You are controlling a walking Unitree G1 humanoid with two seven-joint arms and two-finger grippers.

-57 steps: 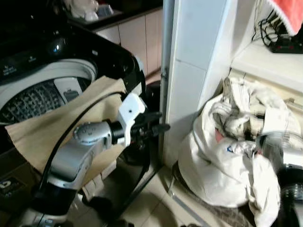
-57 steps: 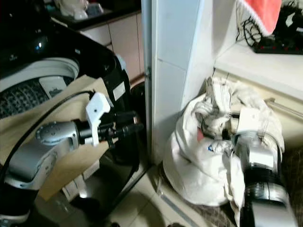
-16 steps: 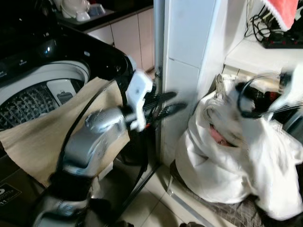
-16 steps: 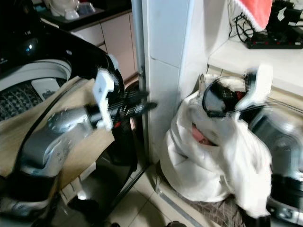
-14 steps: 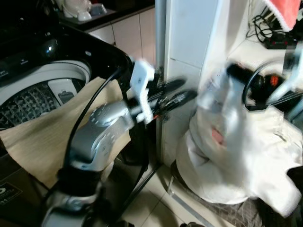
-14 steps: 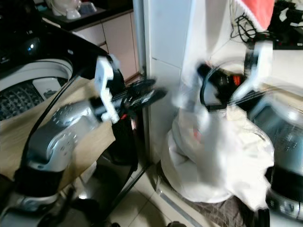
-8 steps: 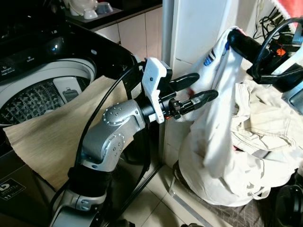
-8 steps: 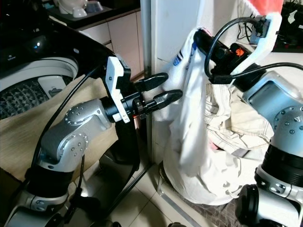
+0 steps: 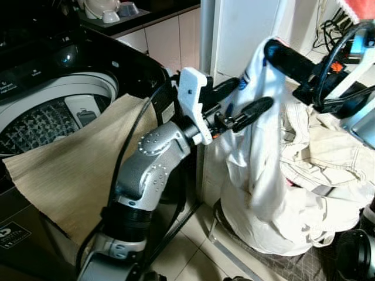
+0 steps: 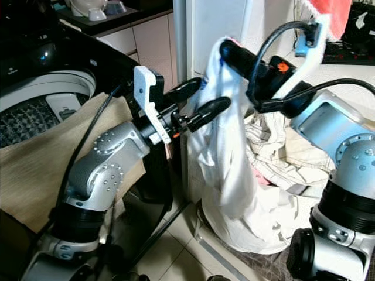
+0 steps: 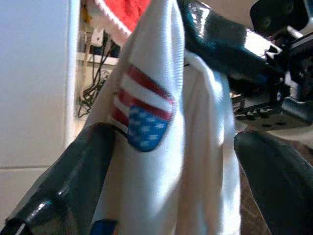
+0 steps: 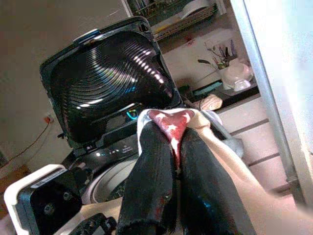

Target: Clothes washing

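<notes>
Right tool [image 10: 225, 55] clenched on white garment [image 9: 258, 170], lifted; left tool [image 9: 243, 99] spread, apparently straddling it.

Both eye views are sharp and evenly lit indoors, bright on the white wall [image 9: 246, 35], dim at the upper left. In the left wrist view the near fingers [image 11: 73, 181] blur. The washing machine lid [image 12: 107, 93] carries streaks of glare under soft, hazy light.
</notes>
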